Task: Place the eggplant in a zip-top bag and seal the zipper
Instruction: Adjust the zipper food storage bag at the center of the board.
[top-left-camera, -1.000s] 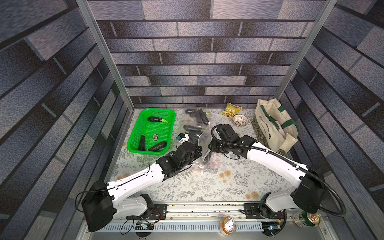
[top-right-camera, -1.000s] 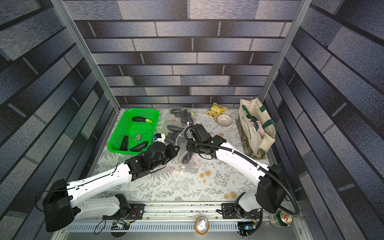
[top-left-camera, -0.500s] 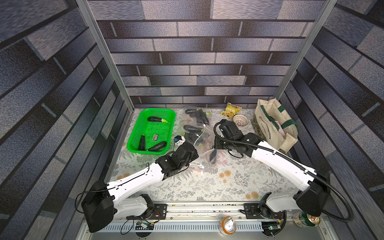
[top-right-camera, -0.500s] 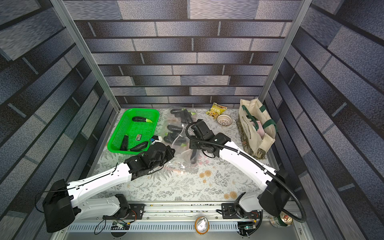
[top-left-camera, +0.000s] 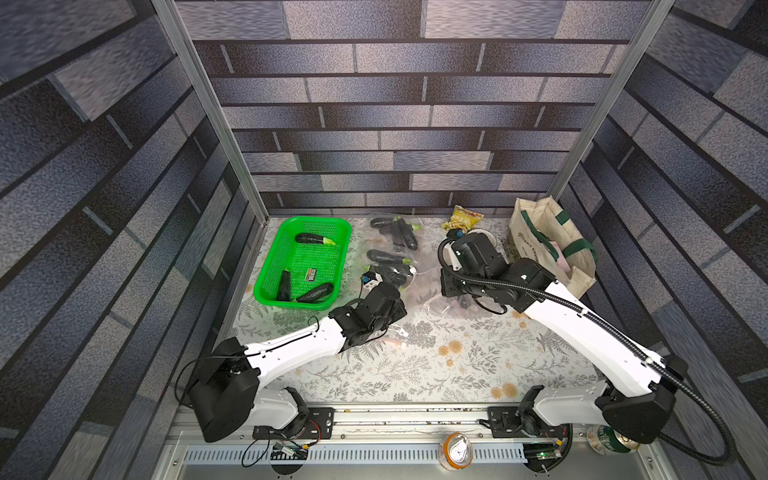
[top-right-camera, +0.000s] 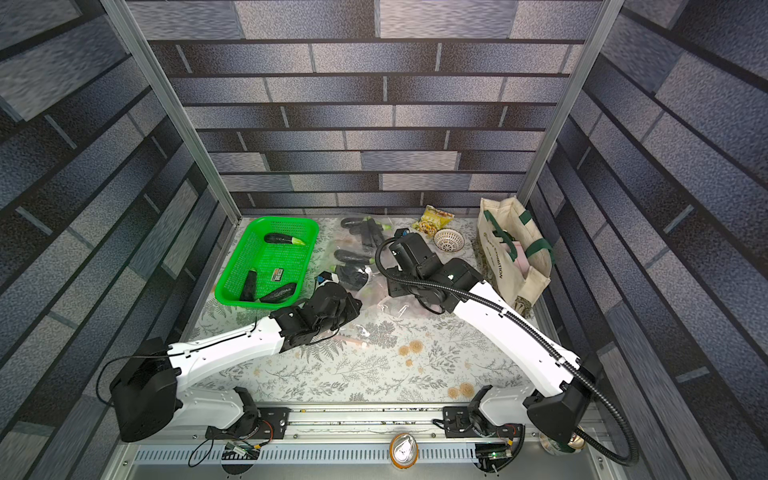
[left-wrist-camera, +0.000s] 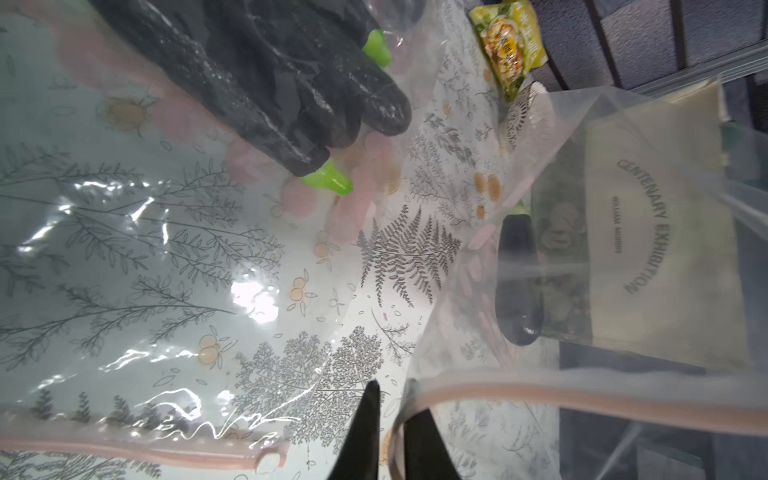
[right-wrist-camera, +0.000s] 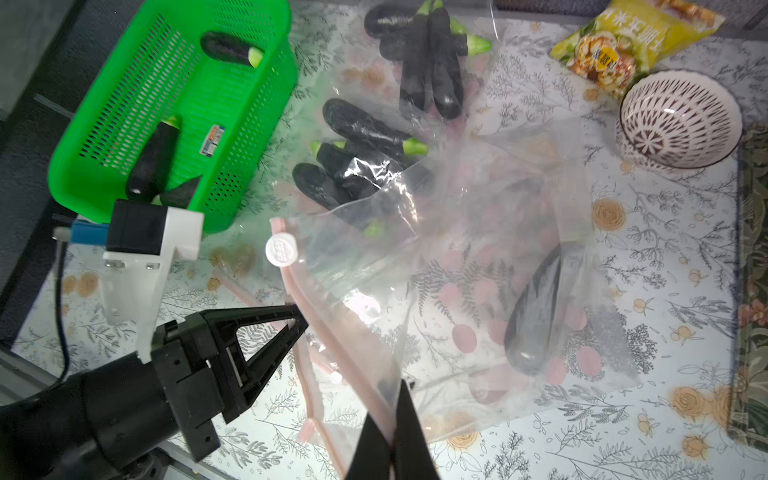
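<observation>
A clear zip-top bag (right-wrist-camera: 478, 249) with a pink zipper lies crumpled mid-table in both top views (top-left-camera: 432, 305) (top-right-camera: 386, 305). One dark eggplant (right-wrist-camera: 536, 307) (left-wrist-camera: 517, 274) lies inside it. My right gripper (right-wrist-camera: 390, 399) is shut on the bag's pink zipper edge and holds it up. My left gripper (left-wrist-camera: 392, 399) (right-wrist-camera: 301, 318) stands at the same zipper strip with its jaws slightly open. The strip runs loose through the narrow gap. A white slider (right-wrist-camera: 281, 249) sits on the zipper close to the left gripper. Both arms hide the grippers in the top views.
A green basket (top-left-camera: 309, 219) holding three eggplants stands back left. Other bagged eggplants (top-left-camera: 390, 266) (top-left-camera: 395, 228) lie behind the arms. At the back right are a snack packet (top-left-camera: 461, 218), a patterned bowl (top-right-camera: 448, 240) and a cloth tote bag (top-left-camera: 544, 245).
My right gripper closed on the bag's zipper edge and drew it right and back. The left gripper's jaws have parted a little.
</observation>
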